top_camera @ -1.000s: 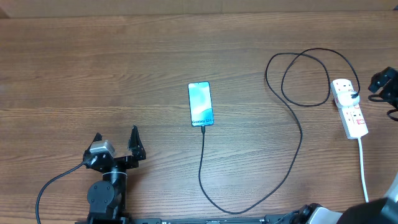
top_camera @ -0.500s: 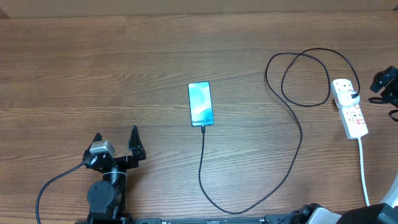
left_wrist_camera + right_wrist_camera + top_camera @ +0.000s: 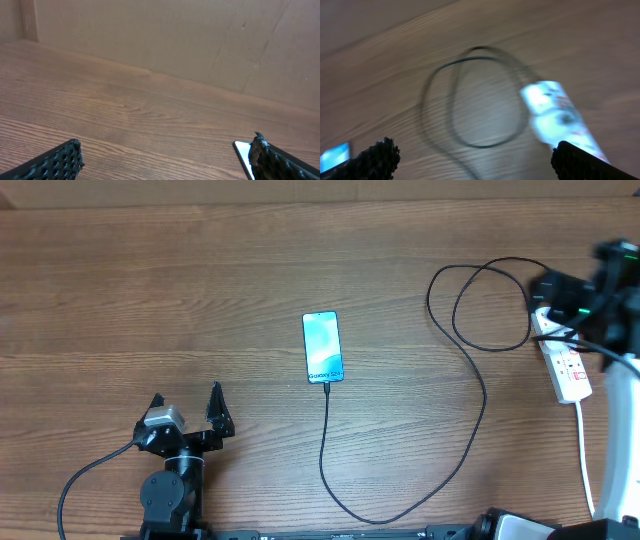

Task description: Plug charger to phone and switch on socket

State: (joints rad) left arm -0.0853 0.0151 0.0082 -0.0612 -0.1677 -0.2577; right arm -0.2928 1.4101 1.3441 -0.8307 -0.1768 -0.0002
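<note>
Socket [image 3: 568, 370] lay at 3 o'clock on the tabletop [image 3: 150, 280], probably light rigid plastic, likely to slide; its red switch [image 3: 572, 376] wanted a straight-down press. Empty, the left jaws and right jaws gaped.

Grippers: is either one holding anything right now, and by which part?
Nothing is held. The left gripper and the right gripper are both open and empty.

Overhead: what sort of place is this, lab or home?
Probably a robot test bench, not a home: a wood-grain table, the left gripper at its near edge, and a phone, charger and socket strip staged on it.
</note>
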